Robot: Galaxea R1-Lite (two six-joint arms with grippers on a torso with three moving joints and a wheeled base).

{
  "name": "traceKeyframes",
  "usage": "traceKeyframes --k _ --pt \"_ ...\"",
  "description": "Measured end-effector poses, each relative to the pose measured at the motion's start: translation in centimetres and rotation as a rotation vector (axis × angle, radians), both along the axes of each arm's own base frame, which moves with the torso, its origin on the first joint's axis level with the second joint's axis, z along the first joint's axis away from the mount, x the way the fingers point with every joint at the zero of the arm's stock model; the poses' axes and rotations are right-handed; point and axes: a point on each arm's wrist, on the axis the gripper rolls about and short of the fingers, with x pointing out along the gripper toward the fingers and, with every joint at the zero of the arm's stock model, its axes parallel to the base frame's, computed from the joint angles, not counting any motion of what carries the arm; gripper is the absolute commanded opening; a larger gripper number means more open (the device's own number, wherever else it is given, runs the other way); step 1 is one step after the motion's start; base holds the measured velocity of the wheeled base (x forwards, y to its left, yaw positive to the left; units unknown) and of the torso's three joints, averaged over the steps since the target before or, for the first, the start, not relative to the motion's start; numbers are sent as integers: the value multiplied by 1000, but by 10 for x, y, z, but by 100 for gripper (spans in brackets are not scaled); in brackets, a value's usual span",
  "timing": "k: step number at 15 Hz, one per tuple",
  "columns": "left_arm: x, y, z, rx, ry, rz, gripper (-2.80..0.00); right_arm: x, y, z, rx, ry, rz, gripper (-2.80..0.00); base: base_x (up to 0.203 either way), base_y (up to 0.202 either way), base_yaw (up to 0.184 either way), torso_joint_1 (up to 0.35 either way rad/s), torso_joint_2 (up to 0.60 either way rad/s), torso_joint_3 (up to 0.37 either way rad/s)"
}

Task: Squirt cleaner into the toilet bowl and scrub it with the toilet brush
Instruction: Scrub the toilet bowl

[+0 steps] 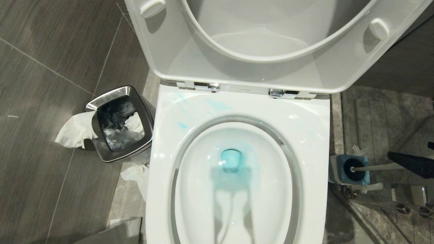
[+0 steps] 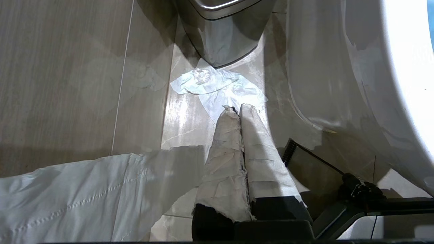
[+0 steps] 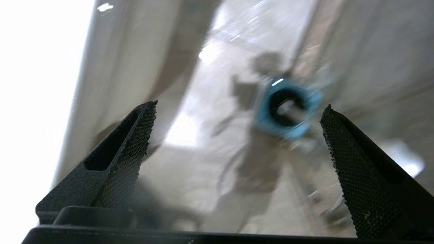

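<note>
The toilet bowl (image 1: 237, 105) is white, with its seat and lid raised. Turquoise cleaner (image 1: 231, 162) tints the water, and thin smears of it lie on the rim's left side. The toilet brush (image 1: 374, 167) stands on the floor to the right, its black head sunk in a blue-and-grey holder (image 1: 339, 171) and its handle leaning right. My right gripper (image 1: 420, 156) is at the handle's free end, open. In the right wrist view the gripper (image 3: 239, 106) frames the blurred holder (image 3: 288, 108) farther off, with nothing between its fingers. My left gripper (image 2: 235, 109), wrapped in white, is shut and parked low beside the toilet.
A steel bin (image 1: 118, 123) with a dark liner stands left of the toilet, with crumpled tissue (image 1: 76, 130) around it and more (image 2: 217, 88) on the floor ahead of the left gripper. A white cloth (image 2: 84, 200) lies near it. Metal fittings (image 1: 407, 200) sit by the holder.
</note>
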Motion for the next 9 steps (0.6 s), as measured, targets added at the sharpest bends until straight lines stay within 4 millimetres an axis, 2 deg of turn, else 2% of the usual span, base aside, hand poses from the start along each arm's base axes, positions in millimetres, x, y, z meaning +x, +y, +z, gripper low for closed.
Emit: traceKeyframes --k 3,5,9 --pt "0 0 0 0 0 0 -280 -19 -3 3 32 4 45 0 0 0 0 0 0 0" --pt "0 0 0 0 0 0 -280 -24 -5 4 4 -7 -21 0 0 0 0 0 0 0" --pt "0 0 0 0 0 0 -280 -27 -4 6 -13 -26 -30 0 0 0 0 0 0 0"
